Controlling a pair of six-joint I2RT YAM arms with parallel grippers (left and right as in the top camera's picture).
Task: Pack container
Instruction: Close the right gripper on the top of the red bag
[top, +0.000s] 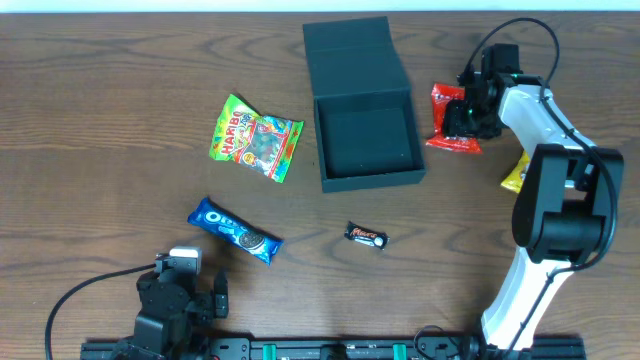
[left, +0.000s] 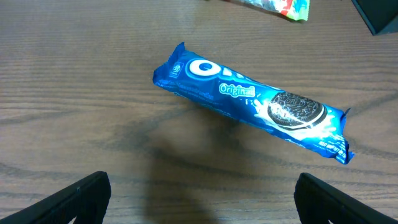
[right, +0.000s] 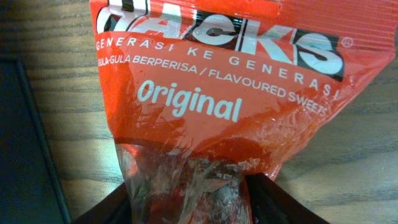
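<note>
Container (top: 367, 140) is sitting at the far middle of the table (top: 100, 100). It is a dark green square box with stiff walls, and it is looking dull, not shiny. Its lid (top: 350, 48) is lying open on the far side, so the dark inside is showing.

The right arm (top: 548, 200) is standing up from the near right edge and bending over toward the far right of the table. Its white part is pointing left. The right gripper (top: 465, 115) is sitting on a red packet (top: 455, 122), just to the right of the container. In the right wrist view, its two black fingers (right: 286, 208) are closing on both sides of the packet's clear end, not yet pinching it. The word "Original" is showing on the red part. A yellow packet (top: 515, 176) is peeking out from under this arm.

The left arm is sitting low at the near left edge. The left gripper (top: 185, 290) is pointing toward the far side with its fingers (left: 81, 199) spread wide, holding nothing. A blue Oreo pack (left: 249, 102) is lying on the table just beyond it. A green Haribo bag (top: 255, 138) is lying to the left of the container. A small dark chocolate bar (top: 366, 237) is lying on the near side of the container.
</note>
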